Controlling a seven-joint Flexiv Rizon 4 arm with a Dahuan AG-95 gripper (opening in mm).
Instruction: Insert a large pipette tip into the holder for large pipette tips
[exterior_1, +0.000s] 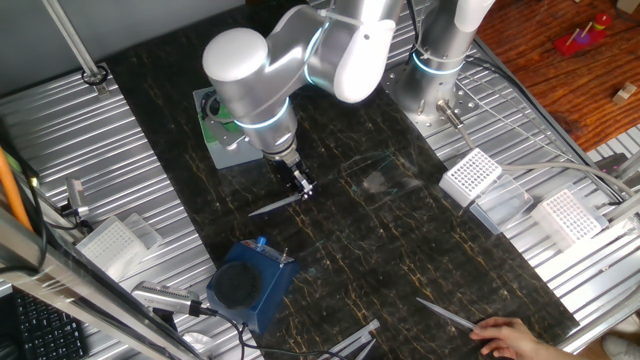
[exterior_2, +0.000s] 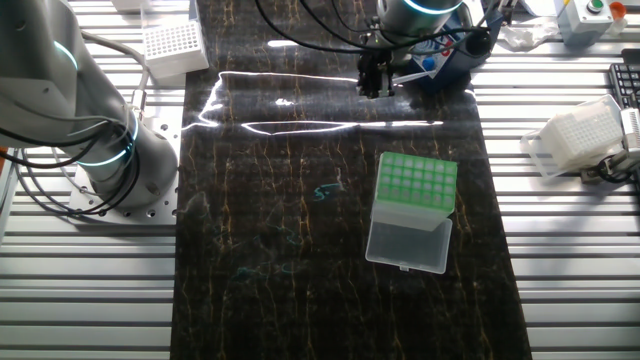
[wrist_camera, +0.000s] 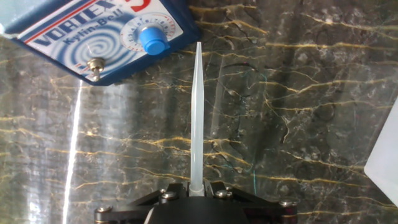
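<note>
- Because the gripper (wrist_camera: 196, 186) pinches the large pipette tip (wrist_camera: 196, 118) only at its wide end, jaws narrow around it, the long cone sticks out unsupported; in the hand view it points toward the dark blue block (wrist_camera: 99, 34), and any swing of the wrist could knock its point against that block's knob (wrist_camera: 153, 39).
- A thin grip on smooth plastic may let the large pipette tip slip or tilt, so it would meet the green grid askew.
- In the other fixed view the holder for large pipette tips (exterior_2: 413, 208) sits mid-table toward the right edge of the dark mat (exterior_2: 270, 260), well apart from the gripper (exterior_2: 378, 84) near the far edge; a long carry gives room for drift.
- In one fixed view a person's hand (exterior_1: 512, 336) rests at the near right corner with another tip (exterior_1: 447, 314); I judge it a possible obstruction.
</note>
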